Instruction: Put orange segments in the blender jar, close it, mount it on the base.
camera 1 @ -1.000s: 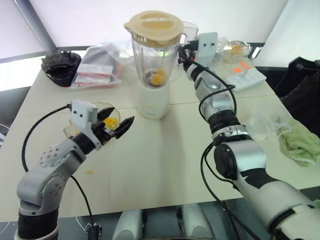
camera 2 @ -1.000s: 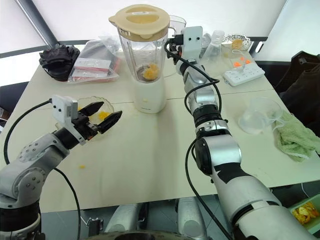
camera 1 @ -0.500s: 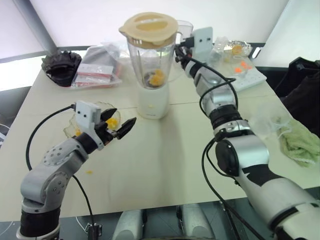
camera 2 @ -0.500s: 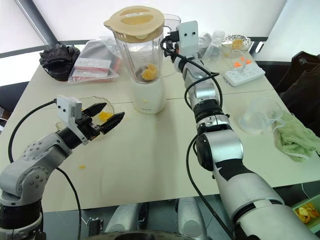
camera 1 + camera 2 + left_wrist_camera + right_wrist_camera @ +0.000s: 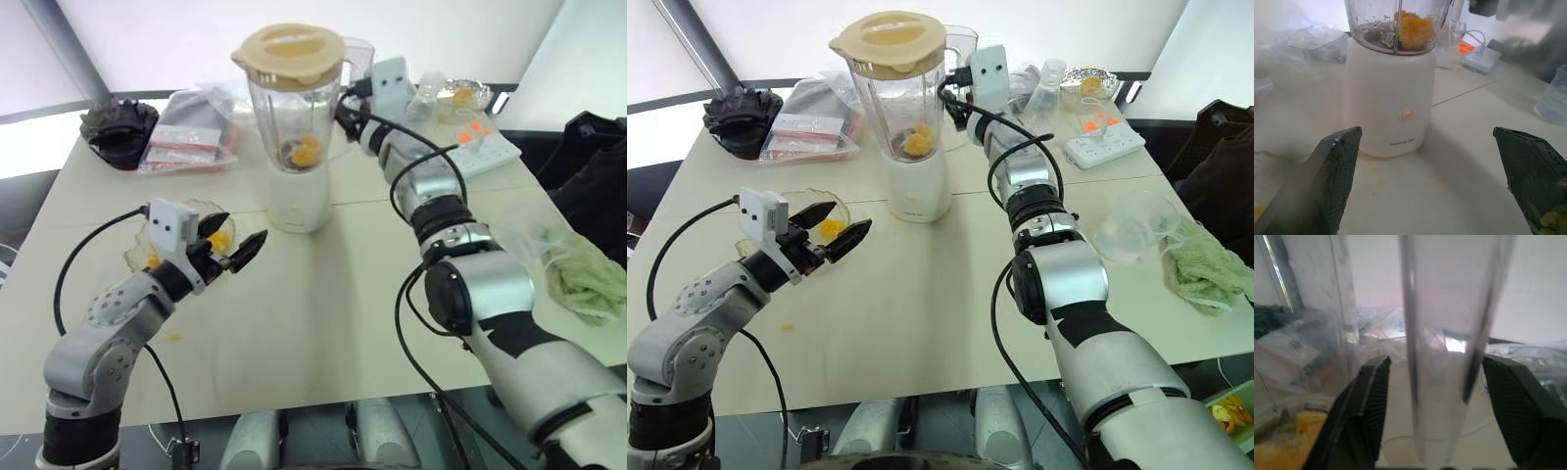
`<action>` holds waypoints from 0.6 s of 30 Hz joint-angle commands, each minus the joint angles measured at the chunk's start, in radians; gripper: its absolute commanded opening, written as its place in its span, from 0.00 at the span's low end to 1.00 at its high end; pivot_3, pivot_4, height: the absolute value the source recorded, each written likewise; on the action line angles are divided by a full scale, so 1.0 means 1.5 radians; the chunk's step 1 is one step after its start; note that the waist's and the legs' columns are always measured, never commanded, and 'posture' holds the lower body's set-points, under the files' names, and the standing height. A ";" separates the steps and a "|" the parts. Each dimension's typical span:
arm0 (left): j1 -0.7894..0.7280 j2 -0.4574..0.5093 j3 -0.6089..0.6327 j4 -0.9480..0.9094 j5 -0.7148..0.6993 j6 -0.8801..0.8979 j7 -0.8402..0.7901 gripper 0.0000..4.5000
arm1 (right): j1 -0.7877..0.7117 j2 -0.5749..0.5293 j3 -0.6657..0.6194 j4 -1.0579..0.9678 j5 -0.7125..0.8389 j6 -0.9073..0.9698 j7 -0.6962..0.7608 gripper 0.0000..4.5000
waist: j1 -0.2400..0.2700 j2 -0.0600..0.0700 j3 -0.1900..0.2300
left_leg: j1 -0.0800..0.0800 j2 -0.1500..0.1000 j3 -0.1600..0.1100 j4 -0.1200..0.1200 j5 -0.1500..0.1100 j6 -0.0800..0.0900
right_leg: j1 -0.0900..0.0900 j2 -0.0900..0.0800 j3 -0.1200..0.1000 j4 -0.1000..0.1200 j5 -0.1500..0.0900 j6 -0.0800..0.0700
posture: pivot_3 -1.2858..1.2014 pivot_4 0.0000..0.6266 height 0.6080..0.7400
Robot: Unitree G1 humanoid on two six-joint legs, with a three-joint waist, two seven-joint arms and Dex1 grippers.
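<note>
Since the earlier frame, the right gripper (image 5: 1430,406) was opened wide around the handle of the blender jar (image 5: 901,108), seated on the base (image 5: 919,186); straight withdrawal was advised. The left gripper (image 5: 230,245) was held wide, empty.

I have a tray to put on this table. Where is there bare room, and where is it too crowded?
Most room: the near middle of the table, in front of the base, between the two arms. The far edge is crowded: bags, dark bundle, power strip. The right side holds a clear cup and green cloth; the glass bowl sits by the left tool.
</note>
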 commanded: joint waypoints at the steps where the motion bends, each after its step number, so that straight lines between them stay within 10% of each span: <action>1: -0.004 0.001 0.005 -0.016 0.001 -0.014 -0.001 1.00 | -0.020 -0.002 0.002 -0.019 -0.005 -0.009 0.005 0.99 | -0.001 0.000 0.000 | 0.000 0.000 0.000 0.000 0.000 0.000 | 0.000 0.000 0.000 0.000 0.000 0.000 | 0.52 0.24 1.00; 9: -0.009 0.012 0.014 -0.010 -0.004 -0.012 -0.012 1.00 | 0.091 -0.023 0.026 -0.132 -0.010 0.029 0.065 0.99 | 0.001 0.000 0.000 | 0.000 0.000 0.000 0.000 0.000 0.000 | 0.000 0.000 0.000 0.000 0.000 0.000 | 0.52 0.24 1.00; 18: -0.023 0.059 0.072 0.005 -0.038 0.010 -0.031 1.00 | 0.414 -0.151 0.052 -0.662 0.112 0.267 0.303 0.99 | 0.007 0.000 0.000 | 0.000 0.000 -0.001 0.001 0.000 0.000 | 0.000 0.000 0.000 0.000 0.000 0.000 | 0.52 0.24 1.00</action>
